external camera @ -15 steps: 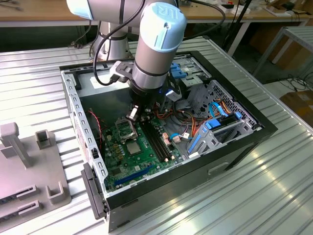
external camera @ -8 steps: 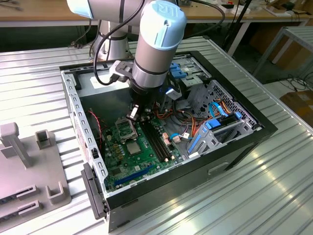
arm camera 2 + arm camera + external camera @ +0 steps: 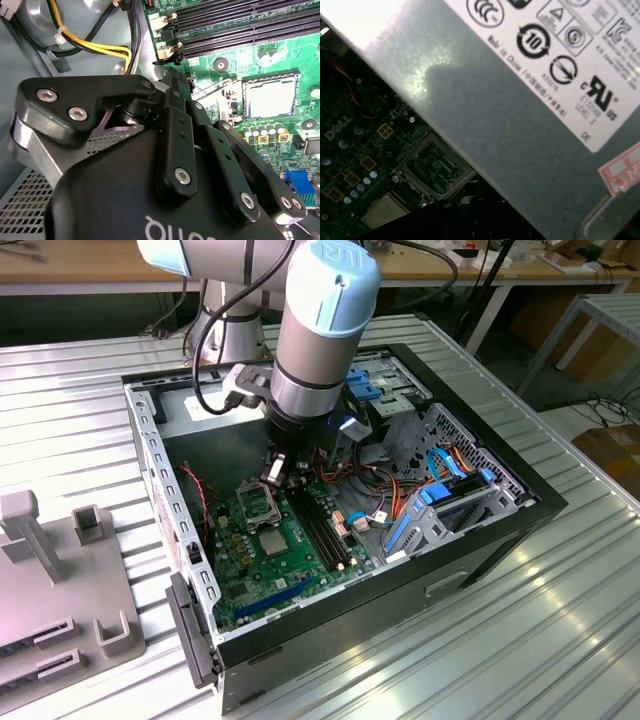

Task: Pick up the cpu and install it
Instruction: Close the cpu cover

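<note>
In the exterior view, the grey and light-blue robot arm (image 3: 315,330) reaches down into an open black desktop computer case (image 3: 500,525) that lies on a ribbed silver metal table (image 3: 70,400). The black gripper (image 3: 274,472) hangs just above the green motherboard (image 3: 250,570), over the far edge of the black-and-silver square socket frame (image 3: 255,502). The gripper is clenched. The cpu (image 3: 272,540), a small square chip with a silver-grey top, lies flat on the board just beside the socket frame, on its nearer side, apart from the gripper. Long black memory slots (image 3: 322,525) run alongside it. Red, orange and blue cables (image 3: 450,465) and a blue-trimmed grey drive cage (image 3: 440,510) crowd the exterior view's right of the case. A grey plastic fixture (image 3: 40,560) stands on the table at the exterior view's left.

In the second wrist view, the gripper's black linkage bars and silver bolts (image 3: 175,100) block much of the board. Beyond them the cpu (image 3: 270,97) sits level inside a dark square surround, uncovered. The memory slots (image 3: 235,30) and a bundle of yellow and black wires (image 3: 100,47) lie nearby.

In the first wrist view, a grey metal power supply box with a printed label (image 3: 520,125) stands close and hides much of the board. The socket frame (image 3: 432,167) shows past its edge, with the cpu (image 3: 385,210) just beside it.
</note>
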